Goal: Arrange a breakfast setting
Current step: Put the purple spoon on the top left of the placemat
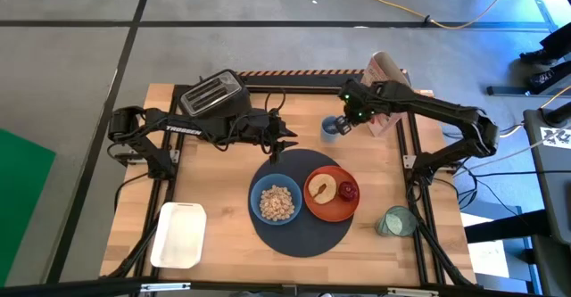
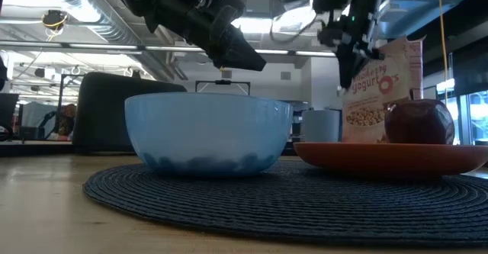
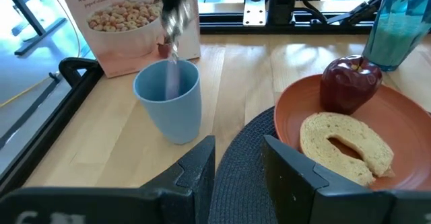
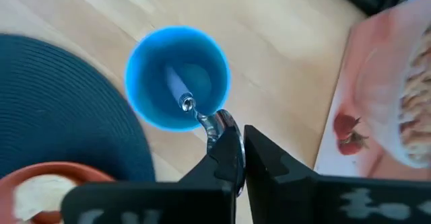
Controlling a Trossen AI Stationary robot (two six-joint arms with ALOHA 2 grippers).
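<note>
A wooden table (image 1: pixel 223 243) is seen bearing a round dark-navy woven placemat (image 1: pixel 299 235), with the black toaster (image 1: pixel 212 93) at its far left and a white rectangular tray (image 1: pixel 179 235) at its near left. On the placemat a light-blue bowl of cereal (image 1: pixel 276 201) and an orange-red plate (image 1: pixel 331 195) are set side by side; a cut bagel half (image 3: pixel 345 146) and a dark red apple (image 3: pixel 351 84) lie on the plate. A green-tinted glass (image 1: pixel 394 221) is stood off the mat to the right. A pink cereal box (image 3: pixel 124 22) is stood at the far edge, and just before it a small light-blue cup (image 3: pixel 168 100) is placed, apart from the mat.

The metal spoon (image 4: pixel 195 113) is found in that cup, its handle down inside and its bowl end rising nearly upright over the rim on the side toward the right arm. The right gripper (image 4: pixel 239 158) is held directly above the cup and is clenched on the spoon's bowl end. A straight lift along the spoon's long axis is judged to be needed, since a sideways pull could tip the cup. The left gripper (image 3: pixel 239 167) is held over the far edge of the mat, its fingers parted with nothing between them, farther from the spoon than the right.
</note>
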